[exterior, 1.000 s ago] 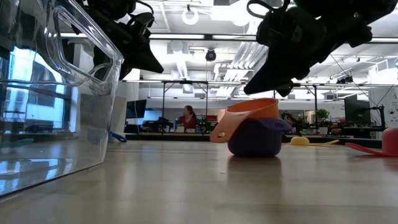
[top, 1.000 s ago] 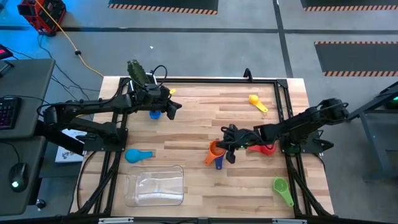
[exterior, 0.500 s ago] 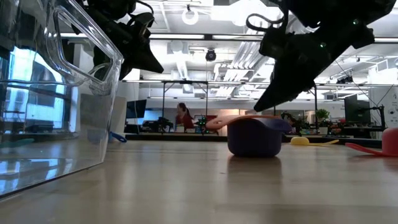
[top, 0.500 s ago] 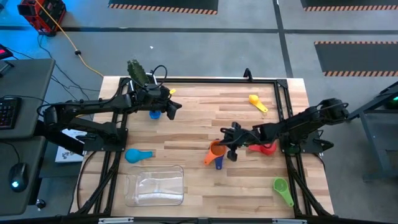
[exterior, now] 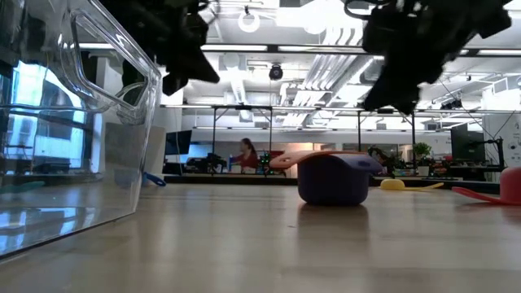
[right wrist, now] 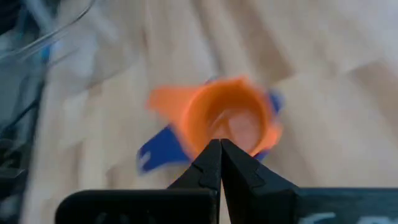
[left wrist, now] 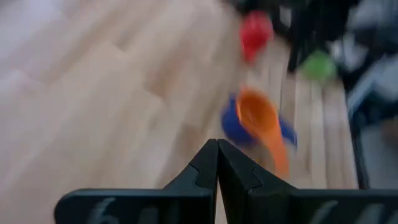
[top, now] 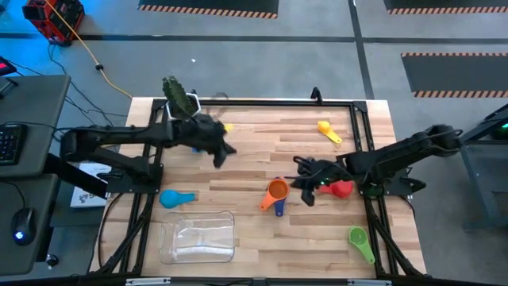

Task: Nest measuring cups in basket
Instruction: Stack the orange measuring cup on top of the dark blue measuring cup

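I read no writing on the orange cup (top: 277, 189) nested in the dark blue cup (top: 279, 208); both grippers, left (top: 223, 152) and right (top: 305, 195), are clenched empty.

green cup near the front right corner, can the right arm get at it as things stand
Probably yes. The green cup lies alone on bare wood on the right arm's side, with nothing on or against it. The right gripper, fingers shut and empty, hangs beside the orange cup, so it must open and swing back toward that corner.

Right tool (right wrist: 220, 144) tips pressed together, empty, above orange cup (right wrist: 227, 118) nested in dark blue cup (right wrist: 160, 145).
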